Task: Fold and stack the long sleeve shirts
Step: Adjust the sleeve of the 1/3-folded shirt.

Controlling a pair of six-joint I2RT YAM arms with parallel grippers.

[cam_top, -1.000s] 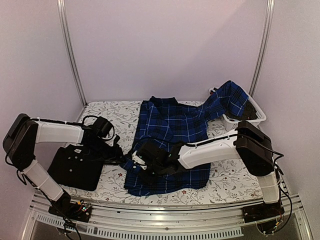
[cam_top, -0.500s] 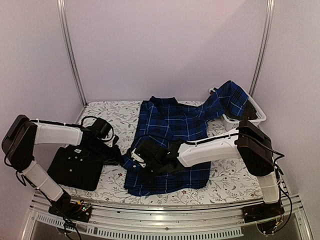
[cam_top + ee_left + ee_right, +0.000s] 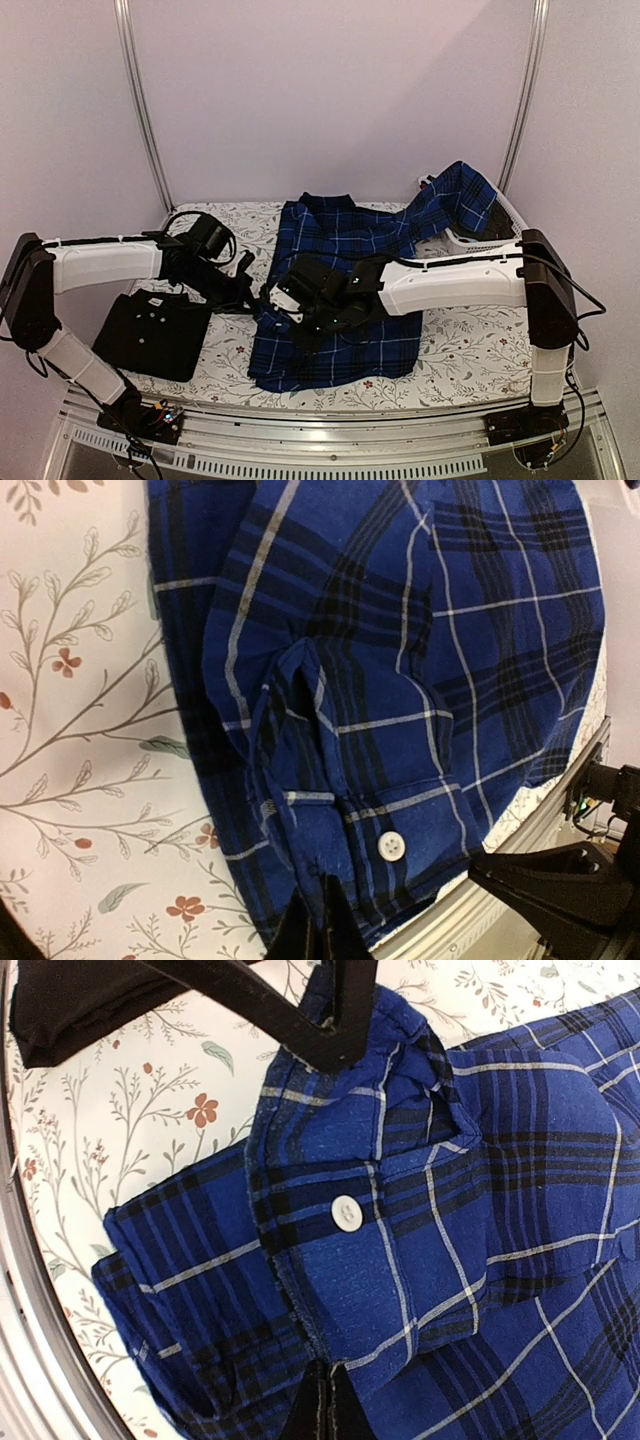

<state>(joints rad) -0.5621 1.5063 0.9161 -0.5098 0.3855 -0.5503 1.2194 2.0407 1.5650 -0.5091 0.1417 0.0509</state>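
Left fingers [image 3: 298,936]: closed, pinching the blue plaid shirt [image 3: 345,250] at its cuff [image 3: 335,1260] edge.
Right fingers [image 3: 306,1410]: closed on same cuff.
Room: bare tablecloth [image 3: 232,350] left of shirt.

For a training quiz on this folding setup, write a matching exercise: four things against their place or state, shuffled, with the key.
Things:
1. blue plaid shirt
2. black shirt
3. white basket
4. left hand

Place or state:
A. folded, at the near left
B. at the far right corner
C. shut on plaid cloth
D. spread out in the middle, one sleeve draped over the basket

Pairs: 1-D, 2-A, 3-B, 4-C
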